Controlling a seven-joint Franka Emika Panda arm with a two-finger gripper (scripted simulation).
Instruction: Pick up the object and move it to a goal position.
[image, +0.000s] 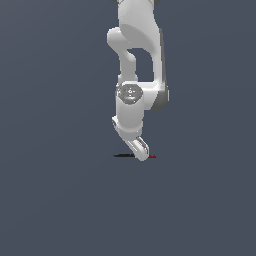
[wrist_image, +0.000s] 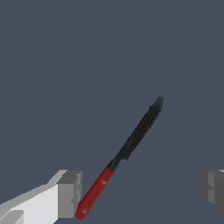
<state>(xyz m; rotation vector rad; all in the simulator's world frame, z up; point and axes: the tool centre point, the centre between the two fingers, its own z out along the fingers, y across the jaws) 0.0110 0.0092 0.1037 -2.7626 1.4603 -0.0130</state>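
a white panda arm reaches down over a flat, dark grey-blue floor (image: 55, 200), its gripper (image: 141, 153) still well above the surface, where the object (image: 134, 156) lies flat: a thin sliver, black at one end and red at the other. in the exterior view the gripper's white body covers the sliver's middle, so that the black half shows toward the exterior view's left and only a small red tip toward the exterior view's right.

the wrist view gives the closer look. the object (wrist_image: 127, 151) runs slantwise below the two grey fingertips (wrist_image: 70, 194), which stand wide apart, the jaws fully spread and gripping nothing. the red end appears just beside one pad, but lies well below it, not in contact; the black end points away into the gap, and the other pad sits well apart from the sliver at the frame's edge. the black half has a slightly ragged, blade-like outline, the red half a smooth, rounded one.

nothing else lies on the floor near the sliver, and no other thing stands between the pads and it.
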